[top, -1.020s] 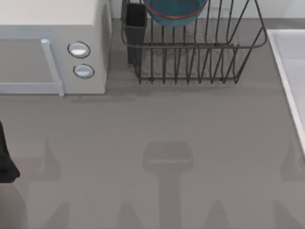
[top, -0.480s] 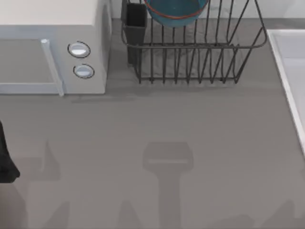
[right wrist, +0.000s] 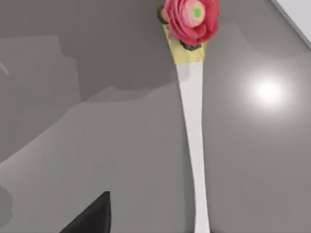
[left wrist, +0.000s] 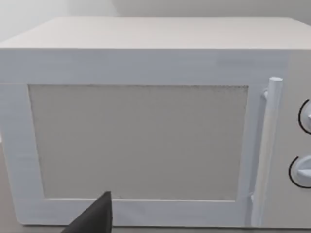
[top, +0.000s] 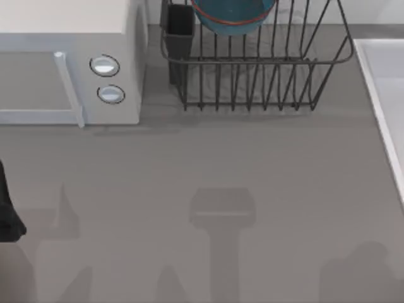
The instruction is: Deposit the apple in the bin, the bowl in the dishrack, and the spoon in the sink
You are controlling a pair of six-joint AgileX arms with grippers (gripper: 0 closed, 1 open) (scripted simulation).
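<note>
The blue bowl [top: 232, 14] sits inside the wire dishrack [top: 252, 69] at the far side of the grey counter [top: 208, 164], beside the black utensil cup [top: 179, 28] on the rack's left corner. A white microwave [top: 69, 60] with two round knobs [top: 105, 65] stands far left, and the sink [top: 386, 82] runs along the right edge.

The left arm [top: 7, 208] rests at the counter's left edge. Its left gripper [left wrist: 95, 217] faces the microwave door [left wrist: 138, 143] and its upright handle [left wrist: 266, 145]. Whether this gripper is spread or pressed together cannot be told.

In the right wrist view the spoon [right wrist: 193, 121], white-handled with a yellow neck and a red-pink rose at its end, stretches away from the right gripper [right wrist: 92, 218] over the grey counter, with its rose end near the sink's white rim. Whether this gripper is pinching the spoon cannot be told. A broad shadow [top: 363, 271] falls on the near right of the counter.
</note>
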